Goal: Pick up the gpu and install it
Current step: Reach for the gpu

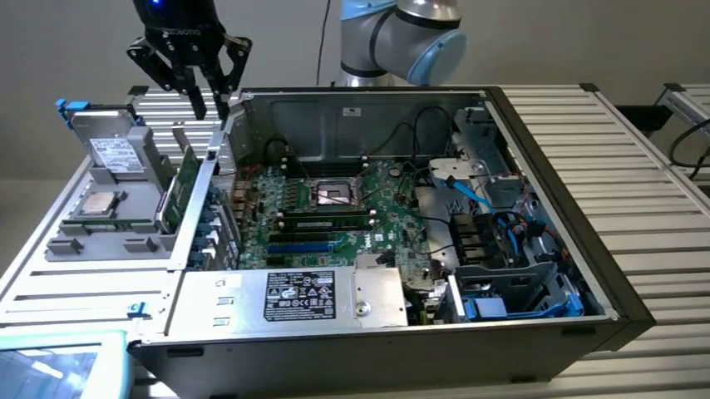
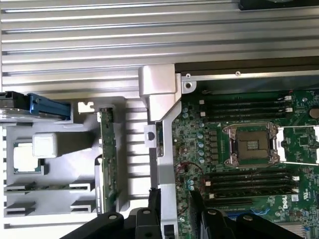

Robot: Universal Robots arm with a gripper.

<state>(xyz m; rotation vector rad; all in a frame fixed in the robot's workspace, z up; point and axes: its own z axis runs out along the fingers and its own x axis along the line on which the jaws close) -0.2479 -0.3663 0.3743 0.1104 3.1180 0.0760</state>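
While on edge, one gpu (image 1: 183,189)

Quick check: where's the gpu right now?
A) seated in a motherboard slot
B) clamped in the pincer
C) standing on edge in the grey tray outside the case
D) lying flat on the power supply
C: the gpu stands on edge in the grey tray, on the exterior view's left of the case. The pincer hangs open and empty above them.
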